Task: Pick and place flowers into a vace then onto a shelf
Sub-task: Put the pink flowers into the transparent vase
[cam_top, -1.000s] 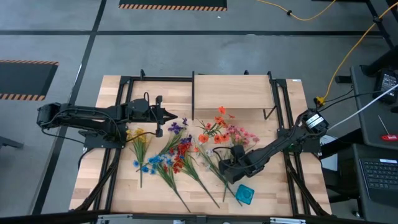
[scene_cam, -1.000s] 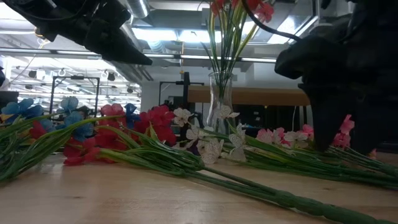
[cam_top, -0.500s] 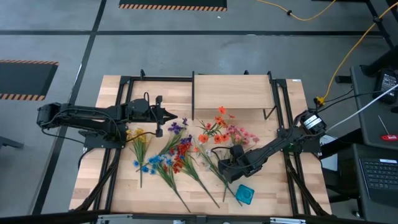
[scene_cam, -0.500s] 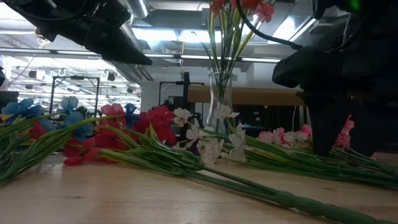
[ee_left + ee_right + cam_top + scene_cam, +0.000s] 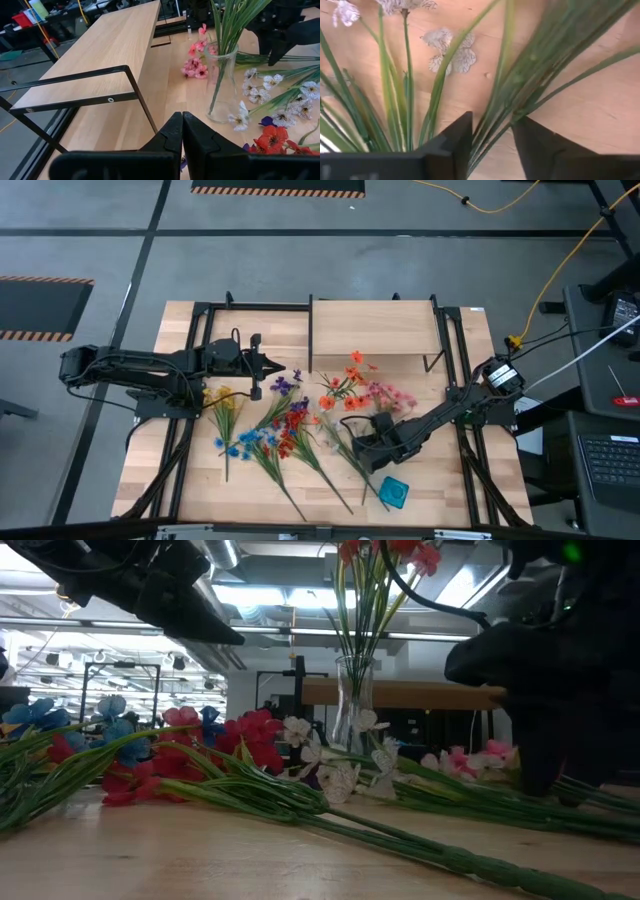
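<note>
This is a robotics lab or workshop hall. The wooden table (image 5: 200,480) stands on a grey concrete floor (image 5: 300,270) marked with dark lines and black-and-orange hazard strips (image 5: 278,191). A yellow cable (image 5: 560,275) trails over the floor beside the table, and a keyboard (image 5: 612,460) sits on a desk just right of it. Behind the table, the level view shows bright ceiling lights (image 5: 250,595), pipes and metal racks (image 5: 110,680).
</note>
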You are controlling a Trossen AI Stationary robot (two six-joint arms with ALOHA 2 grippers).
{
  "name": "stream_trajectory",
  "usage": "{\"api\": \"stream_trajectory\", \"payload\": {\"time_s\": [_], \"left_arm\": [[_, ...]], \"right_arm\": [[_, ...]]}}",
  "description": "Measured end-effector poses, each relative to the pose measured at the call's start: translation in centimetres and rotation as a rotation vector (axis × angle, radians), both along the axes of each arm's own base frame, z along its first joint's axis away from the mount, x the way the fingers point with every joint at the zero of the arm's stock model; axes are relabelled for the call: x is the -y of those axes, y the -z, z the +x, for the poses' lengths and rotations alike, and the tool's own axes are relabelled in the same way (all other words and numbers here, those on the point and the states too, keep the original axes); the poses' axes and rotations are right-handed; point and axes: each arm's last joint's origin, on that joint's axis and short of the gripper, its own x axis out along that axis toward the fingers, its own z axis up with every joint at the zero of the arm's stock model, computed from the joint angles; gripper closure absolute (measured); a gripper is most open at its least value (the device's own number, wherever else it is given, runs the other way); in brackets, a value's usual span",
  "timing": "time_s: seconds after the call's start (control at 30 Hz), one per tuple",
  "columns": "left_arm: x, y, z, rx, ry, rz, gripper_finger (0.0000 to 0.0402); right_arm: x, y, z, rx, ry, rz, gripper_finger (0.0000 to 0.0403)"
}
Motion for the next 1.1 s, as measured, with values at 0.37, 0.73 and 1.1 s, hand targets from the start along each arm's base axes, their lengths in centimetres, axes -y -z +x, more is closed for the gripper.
{"api": "stream_trajectory", "payload": {"time_s": [0.37, 0.73, 1.1], "left_arm": [[0.0, 0.03, -0.01, -0.004, 0.0, -0.001, 0.0394], [0.0, 0.04, -0.02, -0.004, 0.0, -0.001, 0.0399], [0.0, 0.06, -0.02, -0.007, 0.0, -0.001, 0.04]], "right_arm": [[0.07, 0.04, -0.13, -0.012, 0.001, -0.006, 0.0393], [0.14, -0.19, -0.16, 0.004, 0.004, -0.022, 0.0397], [0.58, -0.71, -0.5, 0.006, 0.01, -0.084, 0.0398]]}}
